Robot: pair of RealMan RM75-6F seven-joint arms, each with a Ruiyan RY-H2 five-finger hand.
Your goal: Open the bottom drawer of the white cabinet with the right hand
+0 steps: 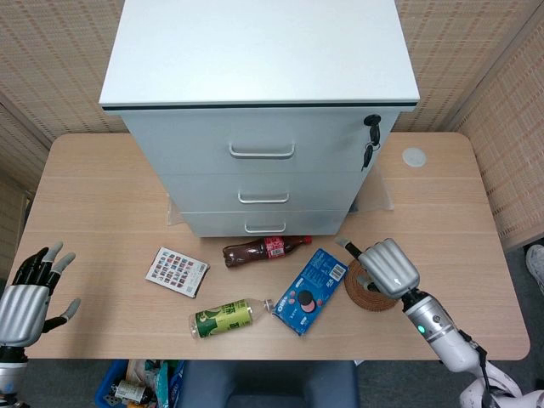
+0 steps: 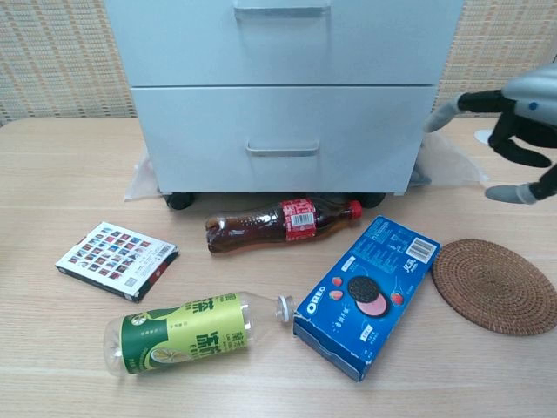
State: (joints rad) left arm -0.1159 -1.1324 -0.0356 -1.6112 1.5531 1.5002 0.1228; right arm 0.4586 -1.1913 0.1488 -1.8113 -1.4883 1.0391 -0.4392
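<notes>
Head view: the desk point(image 1: 102, 187) carries the cabinet point(image 1: 259, 51) at upper centre, its bottom drawer point(image 1: 263, 223) shut, handle point(image 1: 265, 228) untouched. Cola bottle point(image 1: 265, 249) lies just below that drawer, so a reach could knock it or the biscuit box point(image 1: 312, 290). Right hand point(image 1: 388, 267), over the mat point(image 1: 365, 289) at centre right, holds nothing, fingers apart; free room lies right. Left hand point(image 1: 25, 297) rests released, lower left.

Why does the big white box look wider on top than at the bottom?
In the head view the camera looks steeply down, so the white cabinet top sits nearer and looks bigger. In the chest view its front also narrows downward, evenly lit, with soft shadow underneath.
</notes>
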